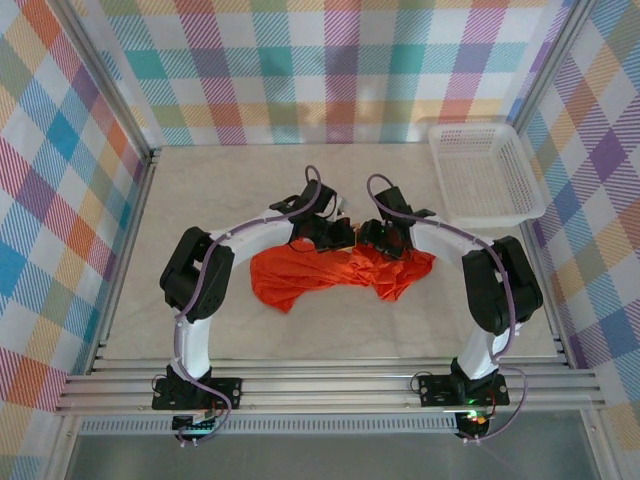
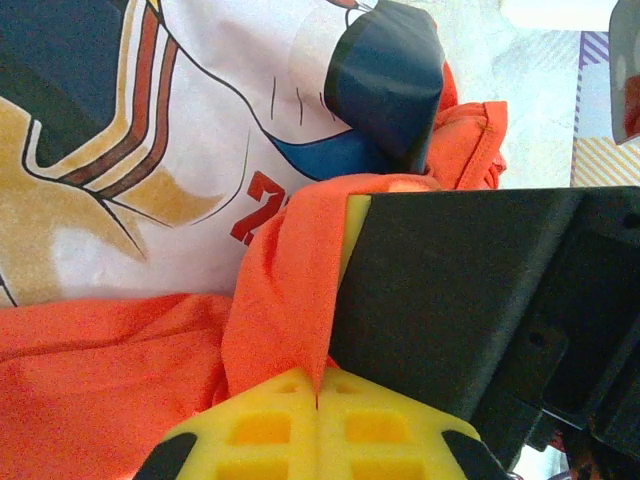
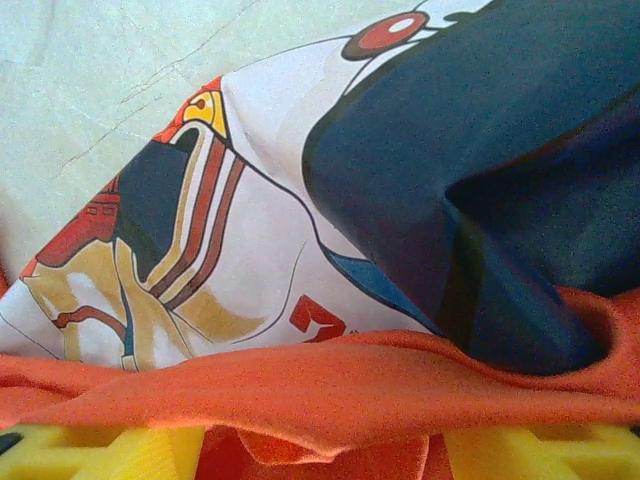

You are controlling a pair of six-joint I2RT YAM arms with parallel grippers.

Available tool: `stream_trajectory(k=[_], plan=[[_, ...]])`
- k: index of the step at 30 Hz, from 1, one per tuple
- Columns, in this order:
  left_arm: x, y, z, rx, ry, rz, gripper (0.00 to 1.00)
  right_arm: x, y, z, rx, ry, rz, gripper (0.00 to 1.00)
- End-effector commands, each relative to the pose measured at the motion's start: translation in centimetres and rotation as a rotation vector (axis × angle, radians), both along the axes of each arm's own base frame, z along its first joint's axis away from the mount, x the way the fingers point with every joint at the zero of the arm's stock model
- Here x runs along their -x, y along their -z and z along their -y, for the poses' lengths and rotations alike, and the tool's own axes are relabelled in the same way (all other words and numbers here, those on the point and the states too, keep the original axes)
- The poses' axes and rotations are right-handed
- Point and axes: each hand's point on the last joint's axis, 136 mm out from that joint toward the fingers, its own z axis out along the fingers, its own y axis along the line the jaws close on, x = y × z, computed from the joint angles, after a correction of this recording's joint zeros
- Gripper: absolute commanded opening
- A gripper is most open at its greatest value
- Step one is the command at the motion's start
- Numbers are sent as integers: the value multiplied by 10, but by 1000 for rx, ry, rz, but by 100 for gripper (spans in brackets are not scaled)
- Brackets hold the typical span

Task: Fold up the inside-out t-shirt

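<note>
— Where's the inside-out t-shirt [image 1: 340, 272]?
— Crumpled on the tabletop [image 1: 230, 190], apart from the white basket [image 1: 520, 205], on its near left.
— And the tools?
— The left tool [image 2: 318, 400] is pinched closed on orange fabric. The right tool [image 3: 325, 450] is spread apart, with fabric draped across.

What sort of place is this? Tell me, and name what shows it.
Probably a robot test cell, not a home: plaid cloth walls on an aluminium frame enclose a pale table. A left arm and right arm are bolted to rails at its near edge, and an orange t-shirt lies on it.
</note>
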Motion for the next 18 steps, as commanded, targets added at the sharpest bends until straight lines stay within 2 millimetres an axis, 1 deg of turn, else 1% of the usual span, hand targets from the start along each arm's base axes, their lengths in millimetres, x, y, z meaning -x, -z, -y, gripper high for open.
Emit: stream_trajectory(k=[1,3,5,7,9,11,14,17,18], plan=[[4,-20,2,47,15,19,0,2,12,2,3,37,-12,62],[4,-19,2,46,15,17,0,-1,17,0,5,38,-19,50],[4,-18,2,46,17,13,0,-4,16,-3,-4,31,-20,28],[5,-18,1,43,16,17,0,-6,11,-7,-16,19,-18,14],[5,-17,-1,34,17,21,0,-5,3,-8,-12,0,-19,5],[5,-17,-4,23,14,29,0,-1,-8,-6,1,-28,-23,0],[2,-14,-8,14,7,28,0,10,-28,-4,15,-80,-28,0],[-5,-9,-15,4,-8,27,0,27,-63,-1,10,-151,-1,0],[-8,-7,-17,-1,-15,26,0,32,-78,2,8,-171,23,0]])
